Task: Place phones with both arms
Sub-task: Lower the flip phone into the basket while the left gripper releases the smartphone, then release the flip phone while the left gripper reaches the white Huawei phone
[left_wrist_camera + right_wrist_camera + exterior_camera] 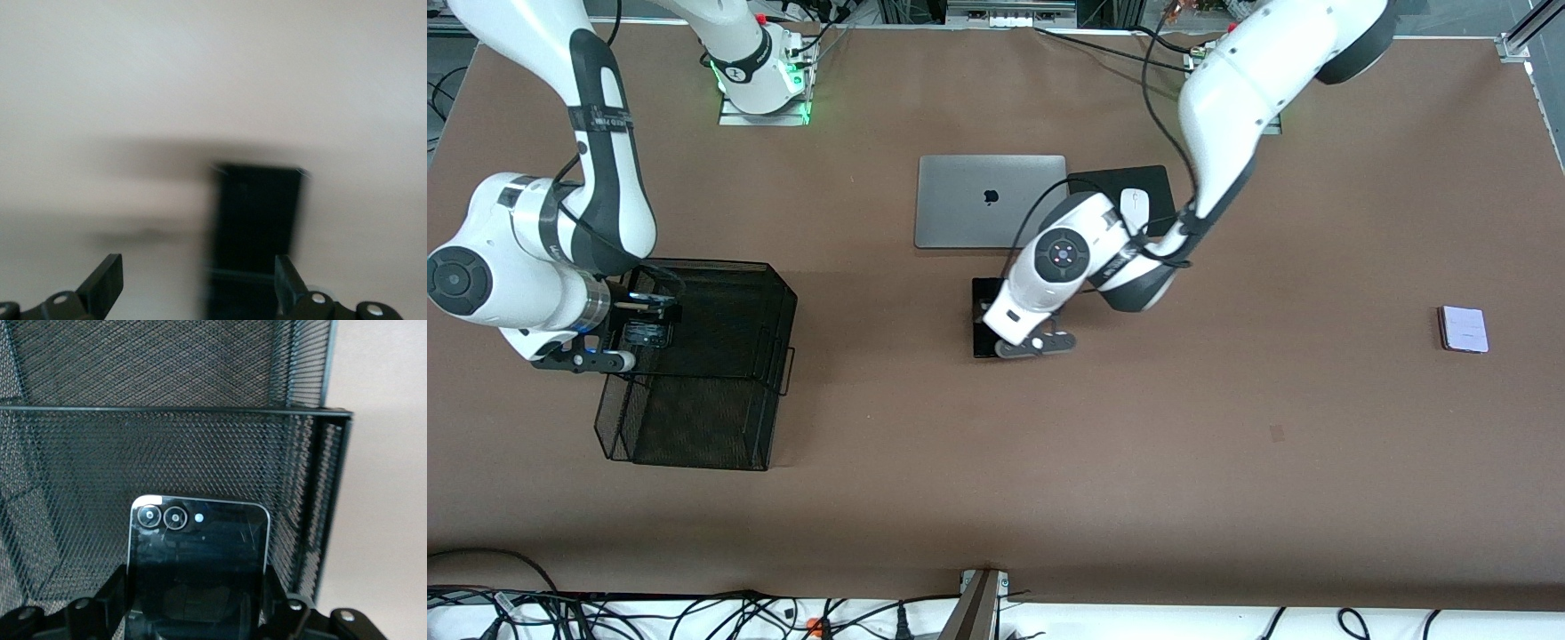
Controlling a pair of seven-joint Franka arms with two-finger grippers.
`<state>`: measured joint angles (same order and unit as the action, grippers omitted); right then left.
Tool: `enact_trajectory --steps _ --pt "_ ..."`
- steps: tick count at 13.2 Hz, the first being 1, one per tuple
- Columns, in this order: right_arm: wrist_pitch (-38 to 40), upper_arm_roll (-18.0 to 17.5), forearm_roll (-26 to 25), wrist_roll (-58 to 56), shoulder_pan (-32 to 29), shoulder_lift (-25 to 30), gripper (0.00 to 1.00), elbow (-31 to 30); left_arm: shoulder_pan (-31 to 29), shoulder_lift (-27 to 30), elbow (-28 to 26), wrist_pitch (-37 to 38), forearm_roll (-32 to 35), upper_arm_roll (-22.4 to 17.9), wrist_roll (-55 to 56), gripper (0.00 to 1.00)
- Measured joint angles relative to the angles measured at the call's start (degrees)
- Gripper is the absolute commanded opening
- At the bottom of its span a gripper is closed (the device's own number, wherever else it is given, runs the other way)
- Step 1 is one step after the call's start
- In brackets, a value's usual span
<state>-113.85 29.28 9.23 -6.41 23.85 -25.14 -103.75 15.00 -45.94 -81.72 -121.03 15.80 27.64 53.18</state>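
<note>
Right gripper [193,613] clamps the small black phone [198,553] over the mesh tray [729,373] — not yet dropped. Left gripper [1024,342], jaws spread wide, hovers at the black slab [257,227], which lies flat on the table, ungrasped. Lavender phone [1464,329] untouched well away from the left gripper.

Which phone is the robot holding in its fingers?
The small squarish black phone, clamped in the right gripper over the mesh basket. The longer black phone and lavender-white phone lie on the table.
</note>
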Motion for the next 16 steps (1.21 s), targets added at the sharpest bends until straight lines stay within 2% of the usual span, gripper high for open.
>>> enact_trajectory --steps 1,3,5,8,11,13,16 --pt "-0.3 -0.1 0.4 0.0 0.0 -0.4 1.00 0.1 -2.1 3.3 0.7 7.0 2.2 -0.5 -0.7 1.00" --pt "-0.3 -0.1 0.5 0.0 0.0 -0.6 1.00 0.7 -8.1 9.4 0.6 16.6 3.9 -1.5 -5.2 1.00" --pt "0.2 -0.1 0.5 0.0 0.1 -0.5 1.00 2.1 -16.2 12.1 0.3 20.0 4.2 -1.9 -14.5 1.00" --pt "8.5 -0.2 0.5 0.0 0.5 0.0 1.00 8.2 -28.9 12.1 -0.9 20.2 4.8 -2.5 -30.0 1.00" --pt "16.5 -0.7 0.5 1.8 1.7 1.0 1.00 15.4 -38.6 11.6 -2.8 20.2 4.9 -2.6 -42.7 1.00" --pt "18.3 -1.2 0.7 8.5 5.7 1.1 1.00 17.8 -44.4 11.3 -5.4 18.7 5.0 -2.7 -50.1 1.00" --pt "18.0 -2.0 0.9 22.6 15.0 0.6 1.00 18.2 -53.7 9.5 -9.9 8.1 5.0 -2.7 -62.3 1.00"
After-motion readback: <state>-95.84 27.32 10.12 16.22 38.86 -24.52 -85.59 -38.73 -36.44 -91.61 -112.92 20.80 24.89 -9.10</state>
